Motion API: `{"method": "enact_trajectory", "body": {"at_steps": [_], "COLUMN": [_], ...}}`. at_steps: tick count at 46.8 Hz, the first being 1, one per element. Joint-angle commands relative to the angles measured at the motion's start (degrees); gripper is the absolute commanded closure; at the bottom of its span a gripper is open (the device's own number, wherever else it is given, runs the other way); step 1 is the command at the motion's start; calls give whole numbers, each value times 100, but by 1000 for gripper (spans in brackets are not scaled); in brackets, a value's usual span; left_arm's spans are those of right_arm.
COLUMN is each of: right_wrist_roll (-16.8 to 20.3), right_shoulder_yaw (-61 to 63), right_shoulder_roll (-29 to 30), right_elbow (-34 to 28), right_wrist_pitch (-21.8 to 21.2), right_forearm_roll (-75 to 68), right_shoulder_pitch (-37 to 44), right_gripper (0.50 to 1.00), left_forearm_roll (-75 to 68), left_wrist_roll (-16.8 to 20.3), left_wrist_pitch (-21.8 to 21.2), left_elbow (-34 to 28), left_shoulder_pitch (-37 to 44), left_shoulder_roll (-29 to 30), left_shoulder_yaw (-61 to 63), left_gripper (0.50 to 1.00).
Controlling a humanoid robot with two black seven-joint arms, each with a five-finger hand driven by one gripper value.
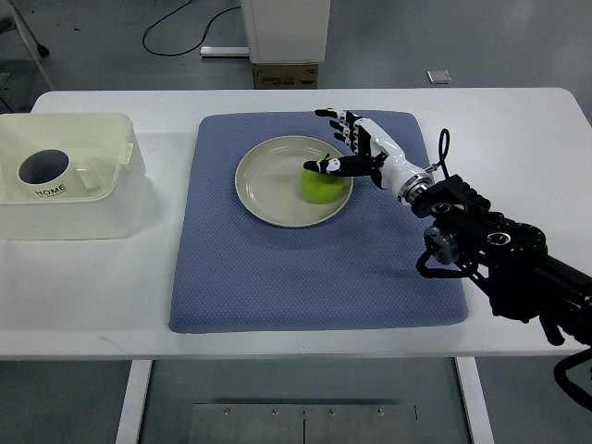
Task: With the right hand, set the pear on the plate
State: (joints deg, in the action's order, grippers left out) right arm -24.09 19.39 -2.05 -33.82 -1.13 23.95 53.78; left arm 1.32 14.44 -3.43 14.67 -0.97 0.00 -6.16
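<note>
A green pear (pixel 320 186) lies on the right part of the cream plate (pixel 268 180), which sits on a blue mat (pixel 314 268). My right hand (pixel 333 143) reaches in from the right and hovers over the plate's right rim. Its fingers (pixel 344 120) are spread out toward the back, away from the pear. The thumb (pixel 335 166) stretches left just over the top of the pear, and nothing is grasped. The left arm does not show.
A translucent white tub (pixel 102 199) stands at the table's left, holding a white mug (pixel 44 171). A cardboard box (pixel 285 76) and a white stand sit beyond the table's far edge. The table's front edge (pixel 277 356) runs below the mat.
</note>
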Motion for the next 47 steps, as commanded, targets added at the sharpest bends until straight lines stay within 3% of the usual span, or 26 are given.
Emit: {"method": "enact_trajectory", "body": {"at_steps": [1, 16, 28, 36, 47], "right_wrist_roll": [0, 53, 817, 1134, 1038], "right_shoulder_yaw": [12, 697, 1910, 2832, 3808], "right_shoulder_roll": [-128, -454, -384, -208, -155], "right_elbow": [-10, -19, -45, -54, -89], "right_wrist_pitch": [-1, -1, -1, 8, 8], "right_forearm_roll": [-215, -365, -347, -303, -294], "right_shoulder_pitch": [-17, -227, -553, -711, -834], "right_gripper": [500, 500, 500, 500, 500], "left_forearm_roll": [0, 0, 0, 0, 0], "left_wrist_roll": [-2, 6, -2, -2, -2], "left_wrist_pitch": [0, 0, 0, 0, 0], "left_elbow": [0, 0, 0, 0, 0], "left_shoulder_pitch": [1, 1, 1, 1, 1], "left_shoulder_roll": [0, 0, 0, 0, 0], "left_shoulder_yaw": [0, 0, 0, 0, 0], "left_gripper": [500, 500, 500, 500, 500]}}
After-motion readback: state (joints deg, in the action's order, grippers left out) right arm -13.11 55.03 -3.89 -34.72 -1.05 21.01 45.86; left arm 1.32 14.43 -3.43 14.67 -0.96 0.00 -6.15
